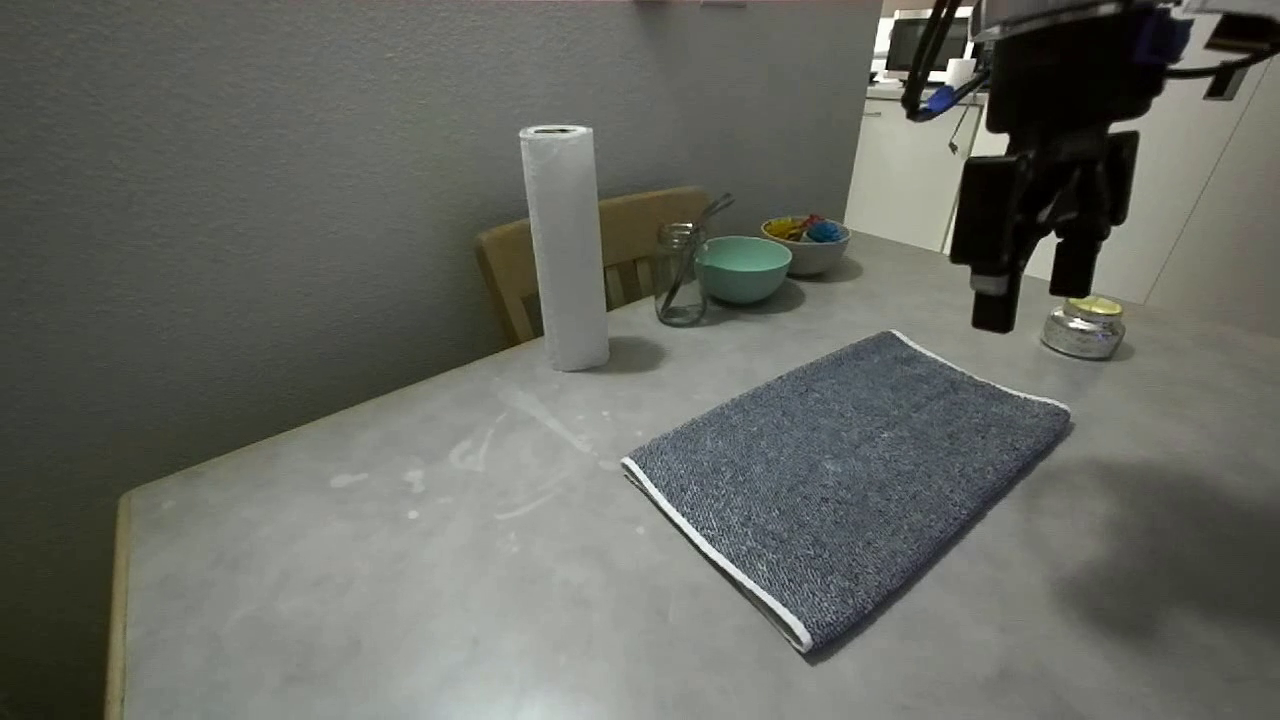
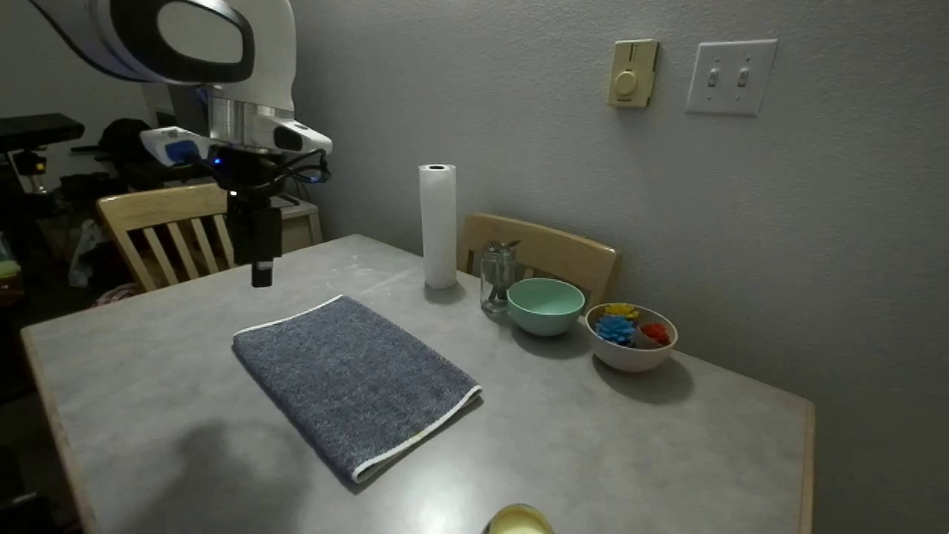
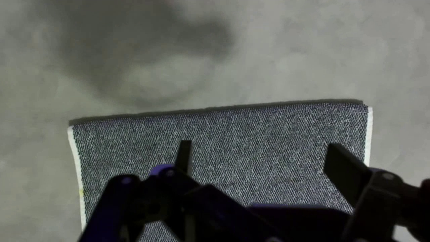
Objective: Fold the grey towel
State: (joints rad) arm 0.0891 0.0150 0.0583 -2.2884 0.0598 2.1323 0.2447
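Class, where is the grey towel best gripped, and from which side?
Probably the white edge facing the silver jar: bring the open gripper in low from that side, jaws above and below. The grey towel lies flat, leaving little to pinch mid-surface, while this edge looks slightly raised.

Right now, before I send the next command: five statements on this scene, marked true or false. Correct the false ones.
1. The pincer is open, clear of the grey towel. True.
2. The paper-towel roll stands upright on the table. True.
3. The grey towel hangs over the edge of the table. False: it lies wholly on the table.
4. The glass jar holds utensils. True.
5. The paper-towel roll touches the glass jar. False: a gap shows between them in both exterior views.
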